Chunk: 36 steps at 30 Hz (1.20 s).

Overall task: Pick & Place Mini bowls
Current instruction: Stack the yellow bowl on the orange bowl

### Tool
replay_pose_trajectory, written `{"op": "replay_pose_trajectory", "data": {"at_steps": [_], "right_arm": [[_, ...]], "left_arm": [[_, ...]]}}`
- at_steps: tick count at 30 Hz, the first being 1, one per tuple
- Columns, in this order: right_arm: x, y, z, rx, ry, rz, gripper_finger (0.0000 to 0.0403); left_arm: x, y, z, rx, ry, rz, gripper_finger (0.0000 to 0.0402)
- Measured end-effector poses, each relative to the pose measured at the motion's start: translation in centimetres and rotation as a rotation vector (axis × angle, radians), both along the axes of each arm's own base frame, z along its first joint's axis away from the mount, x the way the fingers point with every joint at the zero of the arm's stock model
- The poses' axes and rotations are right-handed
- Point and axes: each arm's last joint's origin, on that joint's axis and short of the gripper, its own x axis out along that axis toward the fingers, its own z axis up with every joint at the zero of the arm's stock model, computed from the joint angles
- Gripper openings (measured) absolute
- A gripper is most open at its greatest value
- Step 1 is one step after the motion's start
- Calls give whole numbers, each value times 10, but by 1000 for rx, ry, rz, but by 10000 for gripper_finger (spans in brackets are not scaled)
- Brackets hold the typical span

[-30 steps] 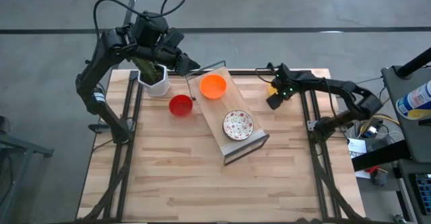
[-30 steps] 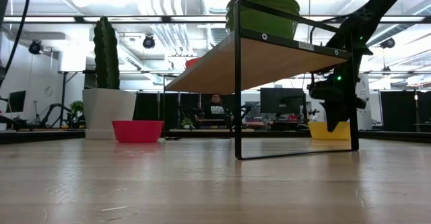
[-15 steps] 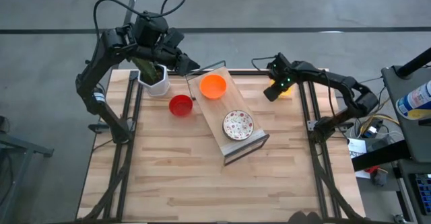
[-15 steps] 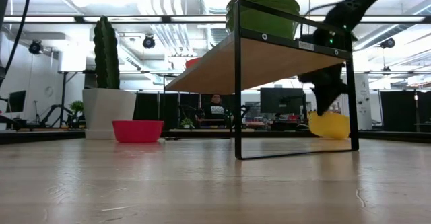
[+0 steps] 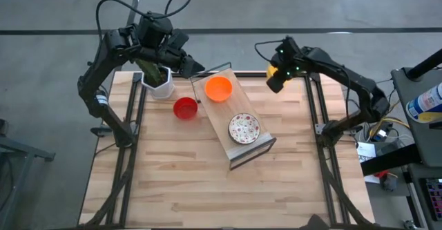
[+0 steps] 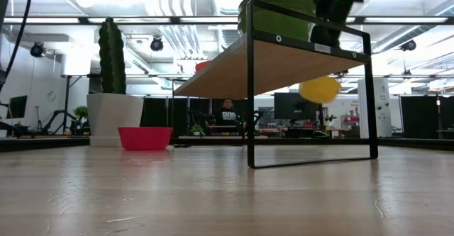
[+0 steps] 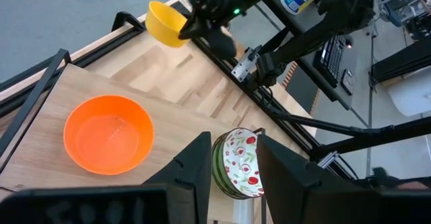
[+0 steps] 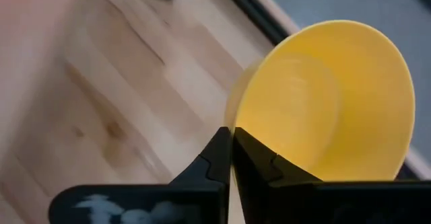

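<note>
My right gripper (image 5: 275,78) is shut on a yellow mini bowl (image 5: 271,70), which hangs in the air over the table's far right (image 6: 319,89). An orange bowl (image 5: 219,88) and a stack of white red-speckled bowls (image 5: 244,128) sit on a raised wooden shelf (image 5: 231,107). A red bowl (image 5: 185,108) rests on the table beside the white cactus pot (image 5: 159,85). My left gripper (image 7: 234,163) stands open above the shelf's far left end, with nothing between its fingers. My right gripper pinches the yellow bowl's rim (image 8: 234,124), one finger (image 8: 254,158) inside the bowl and the other (image 8: 214,158) outside on its wall. The bowl is lifted clear of the table and tilted, its hollow turned sideways.
The shelf stands on a black metal frame (image 6: 250,87), slanting across the table's middle. The cactus pot stands at the far left corner. Bare wood lies along the near half of the table (image 5: 207,188). A person sits in the room beyond the table (image 6: 228,114).
My right gripper has risen from the table's far right and gone a little toward the left, taking the yellow bowl with it. The bowl stood on the table before. It now hangs clear at about shelf height and has tipped onto its side.
</note>
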Motion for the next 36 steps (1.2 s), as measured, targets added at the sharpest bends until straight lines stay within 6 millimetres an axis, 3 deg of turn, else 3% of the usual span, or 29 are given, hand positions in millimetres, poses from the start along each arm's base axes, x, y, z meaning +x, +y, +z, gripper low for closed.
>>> {"op": "replay_pose_trajectory", "data": {"at_steps": [8,15,25,30,36], "right_arm": [[32,35,59,-153,-113,240,8],[53,75,90,-301,-174,525,8],[97,104,103,-421,-202,753,8],[127,101,104,-403,-179,779,8],[165,91,90,-296,-89,755,8]], "left_arm": [[-1,0,-2,6,23,-9,110],[-2,0,-3,13,44,1,110],[2,2,-13,-3,96,11,110],[2,3,-17,-10,126,57,110],[-3,3,-17,-8,151,123,110]]}}
